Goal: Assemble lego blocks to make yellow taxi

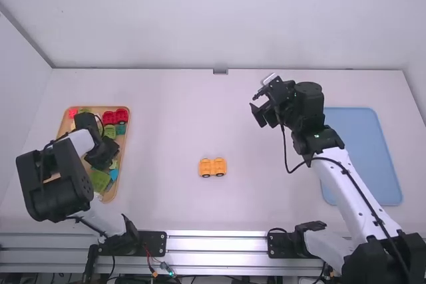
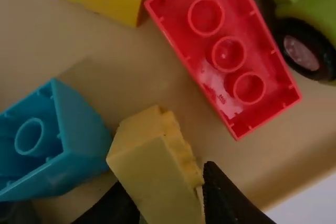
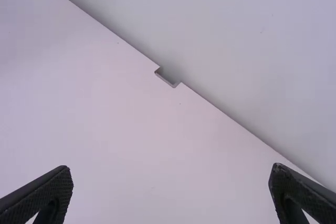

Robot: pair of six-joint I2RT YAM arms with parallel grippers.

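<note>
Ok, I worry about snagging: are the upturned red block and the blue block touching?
Apart. The left wrist view shows bare tray between red block and blue block.

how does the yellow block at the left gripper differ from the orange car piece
The yellow block sits in the left gripper; the orange car piece stands free on the table. The yellow block is pale with studs; the orange car piece is darker with black wheels.
</note>
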